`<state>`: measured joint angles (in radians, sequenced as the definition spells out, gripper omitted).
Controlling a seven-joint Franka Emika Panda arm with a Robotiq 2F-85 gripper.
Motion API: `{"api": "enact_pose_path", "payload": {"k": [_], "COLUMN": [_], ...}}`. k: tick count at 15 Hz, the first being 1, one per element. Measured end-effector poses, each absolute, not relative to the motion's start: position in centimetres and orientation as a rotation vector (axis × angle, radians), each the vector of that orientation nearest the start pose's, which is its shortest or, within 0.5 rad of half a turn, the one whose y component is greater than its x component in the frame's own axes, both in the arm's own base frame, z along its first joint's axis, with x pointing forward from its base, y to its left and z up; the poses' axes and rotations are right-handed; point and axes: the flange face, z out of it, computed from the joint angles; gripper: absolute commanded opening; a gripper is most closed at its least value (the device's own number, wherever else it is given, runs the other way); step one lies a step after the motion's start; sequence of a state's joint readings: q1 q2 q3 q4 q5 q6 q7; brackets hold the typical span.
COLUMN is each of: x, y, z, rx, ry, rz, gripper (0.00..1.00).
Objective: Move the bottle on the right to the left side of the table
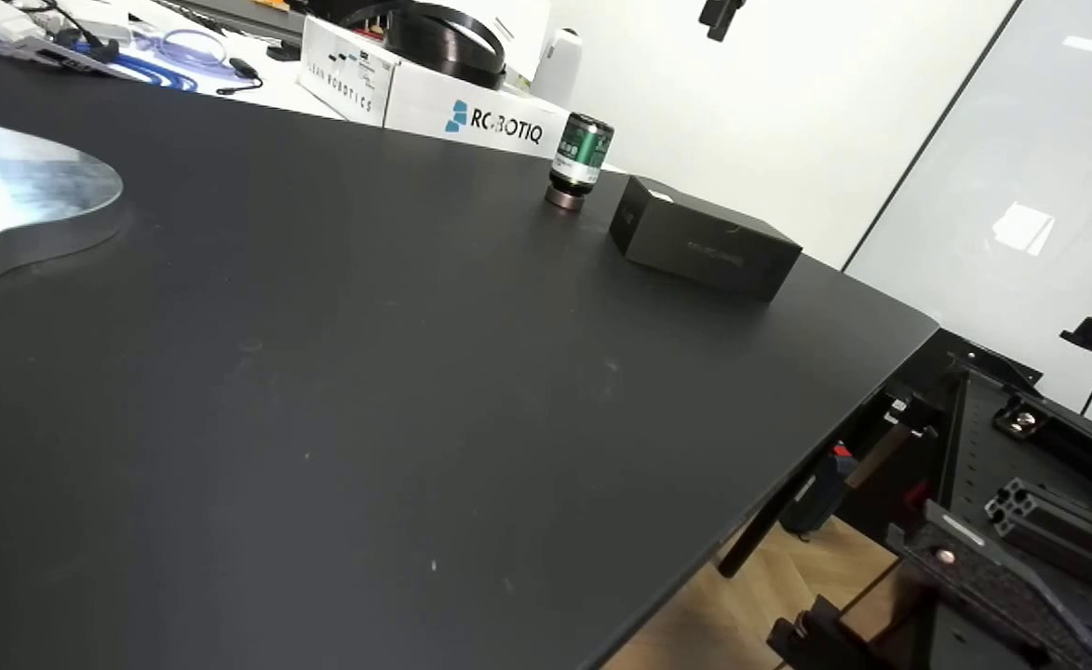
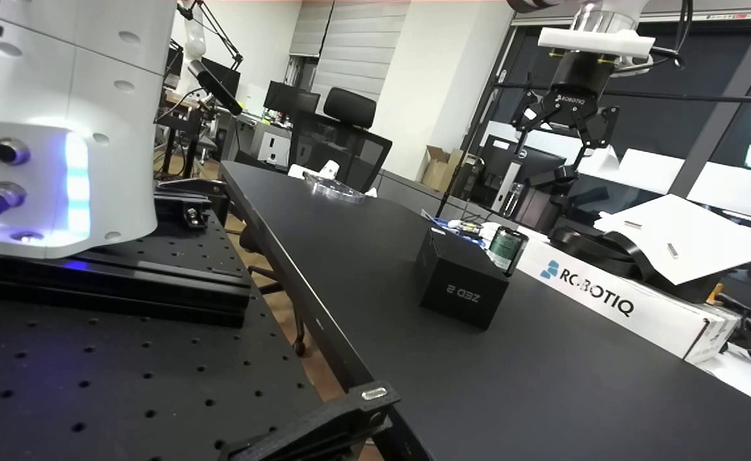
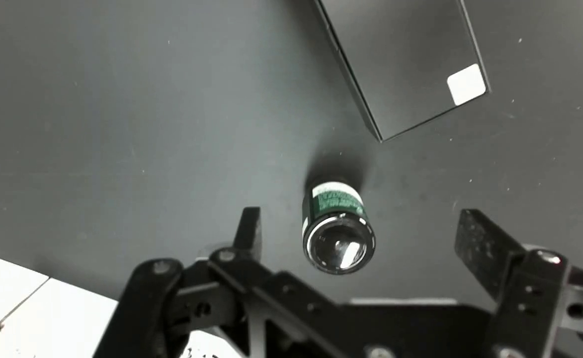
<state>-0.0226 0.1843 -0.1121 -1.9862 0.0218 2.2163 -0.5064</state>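
Observation:
The bottle (image 1: pixel 581 154), dark green with a white band, stands on the black table (image 1: pixel 369 372) with its narrower end down. In an exterior view the bottle (image 2: pixel 507 248) is partly hidden behind the black box. In the wrist view the bottle (image 3: pixel 338 223) shows its round glass end facing the camera. My gripper (image 2: pixel 550 152) is open and empty, high above the table. In the wrist view the gripper (image 3: pixel 360 219) has its fingers wide apart, with the bottle seen between them, nearer the left finger. The bottle is untouched.
A black box (image 1: pixel 704 242) lies close to the bottle; it also shows in the wrist view (image 3: pixel 415 64). A white Robotiq carton (image 2: pixel 605 298) lies along the table's far edge. A shiny clear plate (image 1: pixel 24 195) lies on the table. The robot base (image 2: pixel 68 141) stands beside the table.

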Motion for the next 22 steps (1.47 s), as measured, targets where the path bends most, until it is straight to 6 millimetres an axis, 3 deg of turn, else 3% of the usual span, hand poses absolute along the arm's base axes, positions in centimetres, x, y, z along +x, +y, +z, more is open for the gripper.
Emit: {"api": "enact_pose_path", "payload": {"k": [4, 8, 14, 22], "x": [64.5, 67.3, 68.2, 67.8], "y": [-6.1, -6.0, -6.0, -4.4], "z": [35.6, 31.9, 27.2, 25.3], "rx": [-3.117, -3.117, -3.107, -3.092], "ry": [-0.561, -0.508, -0.479, -0.495], "rz": [-0.092, -0.062, 0.008, 0.016], "gripper": [1.0, 1.0, 1.0, 1.0]}}
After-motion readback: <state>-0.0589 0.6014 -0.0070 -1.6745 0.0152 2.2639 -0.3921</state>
